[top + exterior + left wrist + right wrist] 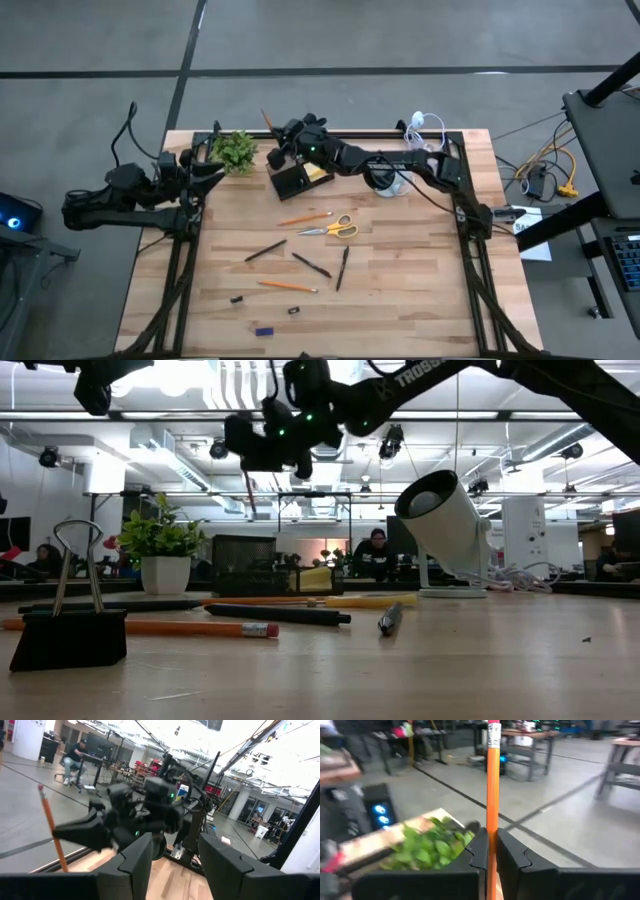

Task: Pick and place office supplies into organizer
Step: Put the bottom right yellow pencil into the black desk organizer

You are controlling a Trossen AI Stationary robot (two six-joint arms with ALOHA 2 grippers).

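The right gripper (492, 852), jaws pinching a pencil (493, 780) upright over the organizer (297, 178), should lower straight into a compartment before releasing; left jaws spread, idle.

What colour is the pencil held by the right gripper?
Orange, with a pink eraser; the pencil shows best in the right wrist view.

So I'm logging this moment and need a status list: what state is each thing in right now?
right gripper: shut on an orange pencil, above the organizer
left gripper: open, empty, waiting at the table's left edge
organizer: holds a yellow sticky-note block
scissors: lying on the table, blades closed
binder clip: standing, handles up
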